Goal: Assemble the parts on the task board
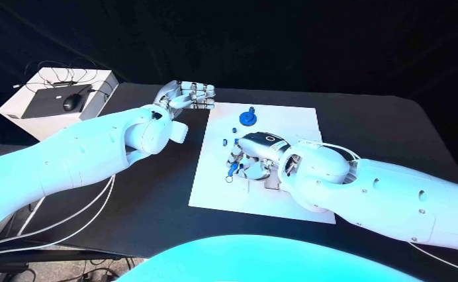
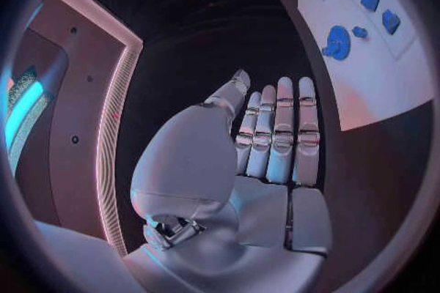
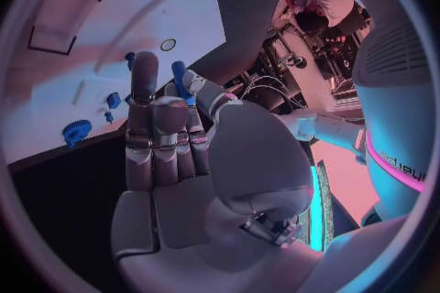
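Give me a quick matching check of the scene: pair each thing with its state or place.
Things:
1. left robot hand
2. right robot hand
3. disc
4. box

States or places:
A. over the board, pinching a small blue part
B. blue, lying on the board's far half
C. empty, fingers straight, off the board's far left corner
D. white, with a black mouse on top

Pairs: 1-C, 2-A, 3-B, 4-D
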You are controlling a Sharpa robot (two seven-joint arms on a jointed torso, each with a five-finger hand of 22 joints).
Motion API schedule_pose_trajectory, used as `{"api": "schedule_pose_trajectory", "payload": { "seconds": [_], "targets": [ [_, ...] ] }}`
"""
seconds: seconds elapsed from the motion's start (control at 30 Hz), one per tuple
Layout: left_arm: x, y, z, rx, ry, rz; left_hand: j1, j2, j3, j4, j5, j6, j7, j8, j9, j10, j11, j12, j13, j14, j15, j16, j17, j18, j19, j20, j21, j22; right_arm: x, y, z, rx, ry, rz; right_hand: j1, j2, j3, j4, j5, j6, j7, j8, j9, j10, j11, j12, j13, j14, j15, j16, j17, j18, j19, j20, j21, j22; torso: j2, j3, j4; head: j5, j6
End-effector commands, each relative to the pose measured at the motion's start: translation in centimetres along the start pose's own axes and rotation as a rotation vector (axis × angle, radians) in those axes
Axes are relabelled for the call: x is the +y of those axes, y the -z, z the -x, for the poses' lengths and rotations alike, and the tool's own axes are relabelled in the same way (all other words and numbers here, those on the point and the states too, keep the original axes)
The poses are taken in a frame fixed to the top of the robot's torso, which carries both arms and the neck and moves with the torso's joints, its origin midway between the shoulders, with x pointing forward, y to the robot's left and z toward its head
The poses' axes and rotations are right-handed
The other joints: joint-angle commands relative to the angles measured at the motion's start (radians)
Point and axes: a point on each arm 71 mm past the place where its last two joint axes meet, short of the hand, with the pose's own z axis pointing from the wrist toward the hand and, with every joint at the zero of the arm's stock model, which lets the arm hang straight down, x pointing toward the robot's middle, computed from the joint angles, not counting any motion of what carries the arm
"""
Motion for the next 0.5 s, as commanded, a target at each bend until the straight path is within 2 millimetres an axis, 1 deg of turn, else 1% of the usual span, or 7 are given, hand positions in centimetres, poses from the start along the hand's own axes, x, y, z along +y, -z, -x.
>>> {"api": "schedule_pose_trajectory", "payload": {
  "seconds": [0.03, 0.13, 0.23, 0.5],
  "targets": [
    [-0.1, 0.0, -0.2, 0.014, 0.009, -0.010, -0.004, -0.002, 0.002, 0.004, -0.001, -0.001, 0.001, 0.002, 0.000, -0.006, 0.000, -0.002, 0.000, -0.006, -0.003, -0.001, 0.000, -0.010, 0.007, 0.000, 0.004, -0.001, 0.2, -0.3, -0.2, -0.033, 0.067, 0.004, 0.016, 0.029, 0.001, -0.007, 0.003, 0.004, 0.000, 0.007, 0.001, 0.045, -0.035, 0.004, 0.001, 0.000, -0.007, -0.001, 0.000, 0.012, -0.001, -0.007, -0.006, 0.002, 0.000, 0.0002, -0.0002, 0.016, 0.000],
    [-0.1, 0.0, -0.2, 0.014, 0.009, -0.010, -0.004, -0.002, 0.002, 0.004, -0.001, -0.001, 0.001, 0.002, 0.000, -0.006, 0.000, -0.002, 0.000, -0.006, -0.003, -0.001, 0.000, -0.010, 0.007, 0.000, 0.004, -0.001, 0.4, -0.5, -0.6, -0.040, 0.079, -0.001, 0.016, 0.029, 0.002, -0.008, 0.005, 0.004, 0.001, 0.006, 0.001, 0.046, -0.035, 0.004, 0.001, 0.001, -0.007, 0.000, 0.001, 0.012, -0.001, -0.007, -0.006, 0.003, 0.001, 0.0005, 0.0006, 0.022, 0.000],
    [-0.1, 0.0, -0.2, 0.015, 0.009, -0.010, -0.003, -0.001, 0.004, 0.003, -0.001, 0.000, 0.000, 0.002, 0.000, -0.005, -0.001, -0.002, 0.000, -0.005, -0.004, -0.001, 0.000, -0.010, 0.007, -0.001, 0.004, -0.002, 0.4, -0.8, -1.0, -0.041, 0.089, -0.007, 0.016, 0.028, 0.003, -0.009, 0.007, 0.005, 0.001, 0.006, 0.001, 0.046, -0.035, 0.003, 0.001, 0.000, -0.007, 0.000, 0.001, 0.013, -0.001, -0.007, -0.006, 0.004, 0.000, 0.0006, 0.0005, 0.024, 0.000],
    [-0.1, 0.0, -0.2, 0.014, 0.008, -0.009, -0.003, -0.001, 0.004, 0.003, -0.001, 0.000, 0.000, 0.002, 0.000, -0.005, -0.001, -0.002, 0.000, -0.005, -0.004, -0.001, 0.000, -0.010, 0.007, -0.001, 0.004, -0.002, 0.4, -1.1, -1.6, -0.025, 0.107, -0.012, 0.016, 0.028, 0.003, -0.009, 0.007, 0.005, 0.001, 0.006, 0.001, 0.046, -0.035, 0.003, 0.001, 0.000, -0.007, 0.000, 0.001, 0.013, -0.001, -0.007, -0.006, 0.004, 0.000, 0.0003, -0.0007, 0.023, 0.000]
  ]
}}
